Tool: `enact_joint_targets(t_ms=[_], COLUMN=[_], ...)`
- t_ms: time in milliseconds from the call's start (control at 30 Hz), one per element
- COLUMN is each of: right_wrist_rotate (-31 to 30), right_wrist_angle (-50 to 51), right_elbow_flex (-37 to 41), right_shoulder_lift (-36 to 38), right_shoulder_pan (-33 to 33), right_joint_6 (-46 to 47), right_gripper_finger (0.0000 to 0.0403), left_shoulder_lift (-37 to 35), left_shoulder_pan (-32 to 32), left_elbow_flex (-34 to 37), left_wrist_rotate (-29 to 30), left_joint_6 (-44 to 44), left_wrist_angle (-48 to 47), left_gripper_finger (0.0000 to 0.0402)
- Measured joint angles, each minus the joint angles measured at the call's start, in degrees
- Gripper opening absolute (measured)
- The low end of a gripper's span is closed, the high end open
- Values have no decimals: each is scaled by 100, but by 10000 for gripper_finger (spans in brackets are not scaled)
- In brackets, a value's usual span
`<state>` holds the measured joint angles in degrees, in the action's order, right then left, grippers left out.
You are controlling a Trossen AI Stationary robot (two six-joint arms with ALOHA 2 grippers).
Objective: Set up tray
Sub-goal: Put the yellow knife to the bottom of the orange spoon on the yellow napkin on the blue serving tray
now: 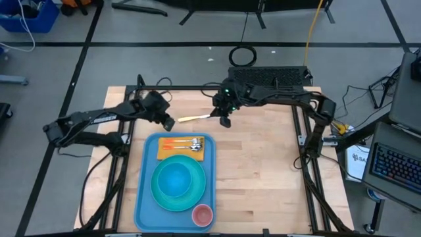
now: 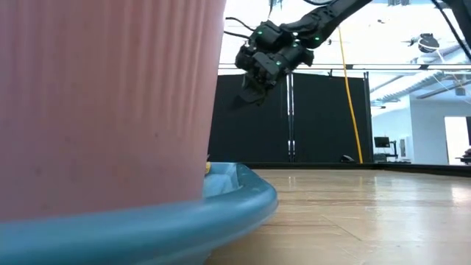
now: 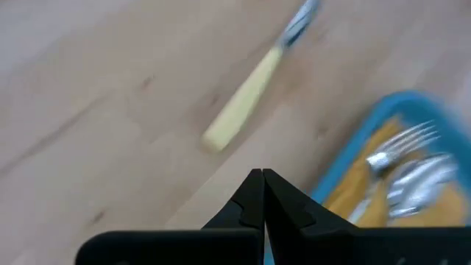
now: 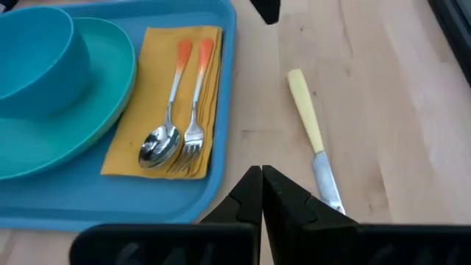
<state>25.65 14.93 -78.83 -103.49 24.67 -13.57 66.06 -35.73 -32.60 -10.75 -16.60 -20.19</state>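
The light-blue tray (image 1: 146, 197) lies at the table's near left. On it are a turquoise plate (image 1: 197, 187) bearing a blue bowl (image 1: 175, 179), a pink cup (image 1: 202, 214), and a yellow napkin (image 4: 158, 96) with a spoon (image 4: 165, 140) and a fork (image 4: 193, 136). A knife with a pale yellow handle (image 1: 193, 118) lies flat on the bare wood just beyond the tray's far edge. My left gripper (image 3: 263, 174) hovers shut by the knife's handle end. My right gripper (image 4: 261, 171) hangs shut above its blade end (image 4: 326, 180). Neither holds anything.
Bare wooden table (image 1: 263, 171) spreads to the right of the tray. In the low view the pink cup (image 2: 103, 103) fills the left side and my right gripper (image 2: 250, 92) hangs high over the table. A black frame edges the table.
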Motion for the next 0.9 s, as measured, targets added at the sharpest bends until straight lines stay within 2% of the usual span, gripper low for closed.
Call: enact_joint_targets(t_ms=[200, 367, 600, 900], right_wrist_rotate=[-2, 1, -8, -6], right_wrist_angle=[-695, -1022, -1094, -1112], right_elbow_flex=[758, 1148, 1310, 1320], right_shoulder_lift=[359, 473, 488, 488], right_shoulder_pan=[0, 0, 0, -4], right_joint_6=[117, 191, 213, 178], right_gripper_finger=[1, 1, 1, 1], left_shoulder_lift=[808, 1435, 2255, 2984], left_shoulder_pan=[-19, -135, -166, -159], left_elbow_flex=[-647, -1131, -1579, -1958], left_wrist_rotate=[464, 204, 114, 281], left_joint_6=[186, 200, 291, 307], left_wrist_angle=[-626, -1035, -1563, -1713], left_gripper_finger=[1, 1, 1, 1])
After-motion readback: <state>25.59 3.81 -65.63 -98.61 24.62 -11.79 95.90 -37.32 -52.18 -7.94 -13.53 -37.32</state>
